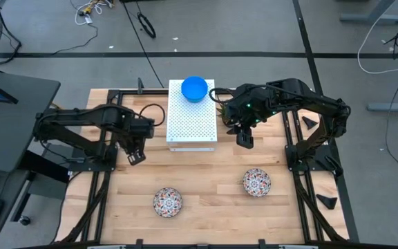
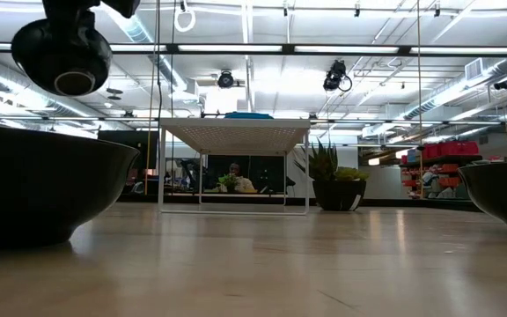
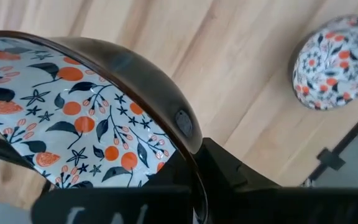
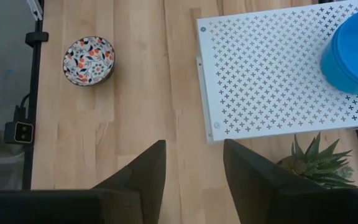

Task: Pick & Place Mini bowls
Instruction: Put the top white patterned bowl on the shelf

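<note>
My left gripper [image 1: 135,156] hangs left of the white perforated box [image 1: 192,116], shut on a floral mini bowl [image 2: 64,53] with a dark outside. Two more floral bowls stand upright on the table, one near the middle [image 1: 167,201] and one nearer the right [image 1: 256,182]. The right wrist view shows the first of these [image 4: 89,60]. A bright blue bowl [image 1: 194,88] sits on the far end of the box top. My right gripper [image 1: 244,138] is open and holds nothing, above the table just right of the box's near right corner [image 4: 207,134]. My left gripper holds the floral bowl by its rim [image 3: 185,124]. A dark finger [image 3: 219,165] lies against the outside of that rim; the rest of the contact is hidden by the bowl and the gripper. The bowl is lifted clear and tipped, its foot ring [image 2: 75,84] facing down and toward the near edge.
A small green potted plant [image 4: 309,162] stands right of the box, under my right arm. Black frame rails run along the table's sides [image 1: 296,180]. Bare wood lies between the two standing bowls and the box [image 1: 206,166].
</note>
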Motion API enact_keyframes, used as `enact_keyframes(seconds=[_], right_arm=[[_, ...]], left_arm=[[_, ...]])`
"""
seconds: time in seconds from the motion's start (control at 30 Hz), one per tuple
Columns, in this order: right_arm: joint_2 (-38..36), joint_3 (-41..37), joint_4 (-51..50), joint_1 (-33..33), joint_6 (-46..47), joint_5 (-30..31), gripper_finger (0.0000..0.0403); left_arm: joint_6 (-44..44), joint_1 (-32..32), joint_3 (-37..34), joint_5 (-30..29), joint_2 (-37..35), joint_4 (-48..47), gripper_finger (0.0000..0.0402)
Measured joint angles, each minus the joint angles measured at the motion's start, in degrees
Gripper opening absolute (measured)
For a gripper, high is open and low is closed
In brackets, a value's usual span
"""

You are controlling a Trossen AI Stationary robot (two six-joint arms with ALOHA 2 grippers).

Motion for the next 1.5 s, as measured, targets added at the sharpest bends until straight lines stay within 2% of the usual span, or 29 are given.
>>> enact_keyframes(seconds=[0.27, 0.67, 0.87, 1.1, 1.3, 1.5], right_arm=[[0.00, 0.00, 0.00, 0.00, -0.44, 0.02, 0.0162], [0.00, 0.00, -3.38, -0.17, -3.95, 0.00, 0.0162], [0.00, 0.00, -6.12, -1.85, -4.17, 0.03, 0.0162], [-0.38, -0.02, -7.38, -4.49, -4.94, 0.07, 0.0162], [-0.73, 0.00, -7.73, -6.02, -5.67, 0.04, 0.0162], [-0.76, 0.00, -7.74, -6.27, -5.88, 0.00, 0.0162]], left_arm=[[2.72, 0.02, -0.02, -0.26, 0.38, 0.00, 0.0015], [21.72, 0.02, -0.01, -3.15, 2.40, 0.00, 0.0015], [35.39, 0.02, 0.02, -11.24, 3.18, 0.02, 0.0015], [58.47, 0.00, -0.02, -20.34, 3.44, -0.06, 0.0015], [73.15, 0.09, -0.02, -30.40, 3.79, 0.55, 0.0015], [80.84, 0.12, -0.02, -31.38, 3.79, 8.67, 0.0015]])
